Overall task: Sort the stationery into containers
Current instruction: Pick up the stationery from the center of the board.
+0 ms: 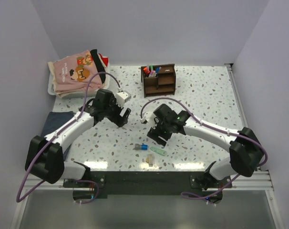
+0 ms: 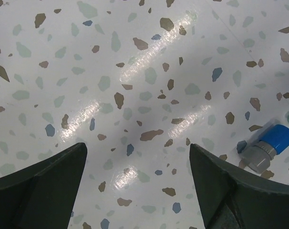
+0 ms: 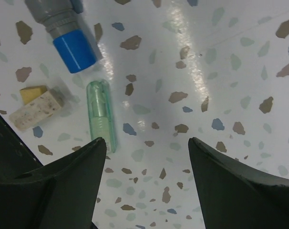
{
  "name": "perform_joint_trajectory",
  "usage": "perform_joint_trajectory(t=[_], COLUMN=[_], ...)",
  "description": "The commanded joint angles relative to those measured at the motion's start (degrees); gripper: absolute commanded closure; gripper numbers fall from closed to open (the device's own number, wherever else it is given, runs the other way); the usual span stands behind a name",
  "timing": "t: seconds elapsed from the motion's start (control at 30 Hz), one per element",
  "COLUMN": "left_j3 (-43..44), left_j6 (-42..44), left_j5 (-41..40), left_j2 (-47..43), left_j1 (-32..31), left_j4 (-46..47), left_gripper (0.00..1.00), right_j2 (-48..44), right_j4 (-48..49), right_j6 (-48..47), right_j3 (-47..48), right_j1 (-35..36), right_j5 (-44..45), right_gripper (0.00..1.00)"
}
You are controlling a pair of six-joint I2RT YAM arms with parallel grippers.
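Left end effector (image 1: 122,116) released, jaws spread wide, nothing between them. Hangs low over the left middle of the speckled counter (image 1: 206,105), with only bare surface under the gap in its wrist view. Blue-capped marker (image 2: 271,145) at the right edge of that view, outside the right-hand finger, not touched.

Right end effector (image 3: 147,143) likewise released, jaws wide, gripping nothing. Poised over the loose stationery near the counter's front edge. Mint green marker (image 3: 100,114) lying flat, outside the gap, its near end right at the tip of one finger (image 3: 82,171); contact not clear. Blue-capped marker just beyond the green one's far end, cap pointing toward it. Beige block (image 3: 32,107) with a yellow bit against it, off to the side of the green marker, near that same finger. Only counter between the fingers themselves.

Wooden organizer (image 1: 159,80) upright at the back centre, well apart from both end effectors. Several pens (image 1: 150,71) standing in its upper left compartment.

White tray (image 1: 51,86) at the back left corner, piled with folded clothes (image 1: 75,71). Dark blue cloth (image 1: 56,121) flat on the counter beside the left arm. Nothing lying between the loose markers and the organizer except the two arms.
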Motion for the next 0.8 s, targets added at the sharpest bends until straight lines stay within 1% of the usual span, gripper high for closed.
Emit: perform_joint_trajectory(t=[0.0,0.2,0.33,0.5,0.67,0.77], left_j3=[-0.6,0.11,-1.64,-4.02,-4.63,-4.9], left_j6=[-1.8,-1.98,-1.71,-1.54,-1.27,-1.36], left_j5=[-1.45,-1.62,-0.83,-1.8,-2.94,-3.47], left_j2=[-2.04,-1.51,-2.3,-3.97,-4.32,-4.41], left_j1=[0.24,-0.02,-0.28,-0.46,-0.72,-0.81], left_j4=[4.28,4.81,5.25,6.39,6.66,6.92], left_gripper=[0.07,0.07,0.07,0.07,0.07,0.07], right_j2=[0.56,3.9,4.96,5.93,5.75,6.45], right_j4=[0.74,2.76,4.78,7.33,9.26,11.1], right_j6=[1.29,4.11,4.28,3.93,-1.07,-2.39], right_j3=[-0.69,-0.26,0.53,1.42,0.98,0.89], right_j1=[4.38,4.83,4.83,5.01,5.27,5.45], right_j5=[2.84,3.19,3.81,-2.24,-7.26,-8.32], right_gripper=[0.25,0.24,0.25,0.28,0.3,0.3])
